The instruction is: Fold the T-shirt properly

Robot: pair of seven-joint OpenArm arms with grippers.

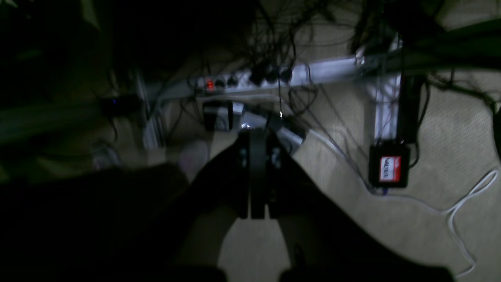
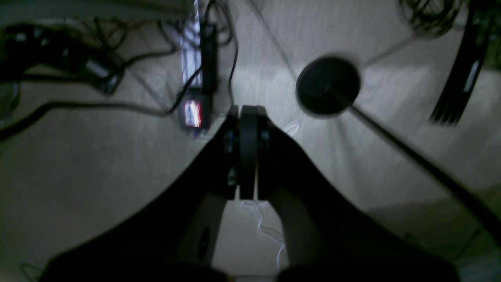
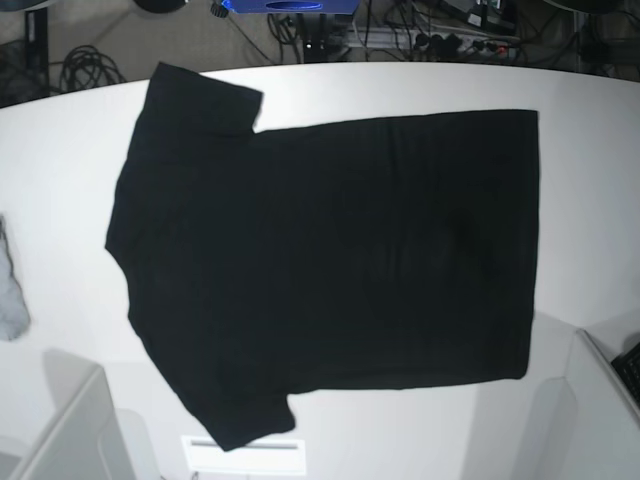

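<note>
One black T-shirt (image 3: 330,260) lies spread flat and unfolded on the white surface (image 3: 590,180), plain side up, collar end toward the base view's left, hem toward its right. Both short sleeves show, one at the top left, one at the bottom left. One small grey cloth (image 3: 10,290) sits at the surface's left edge, cut off by the frame.

There are two hands, neither seen from the base view. The left hand (image 1: 256,135) has its fingers pressed together with nothing between them, above carpet, a power strip (image 1: 242,80) and tangled cables. The right hand (image 2: 247,111) is likewise closed and empty, above carpet and a round black base (image 2: 328,86). Both wrist views are dim and blurred.
</note>
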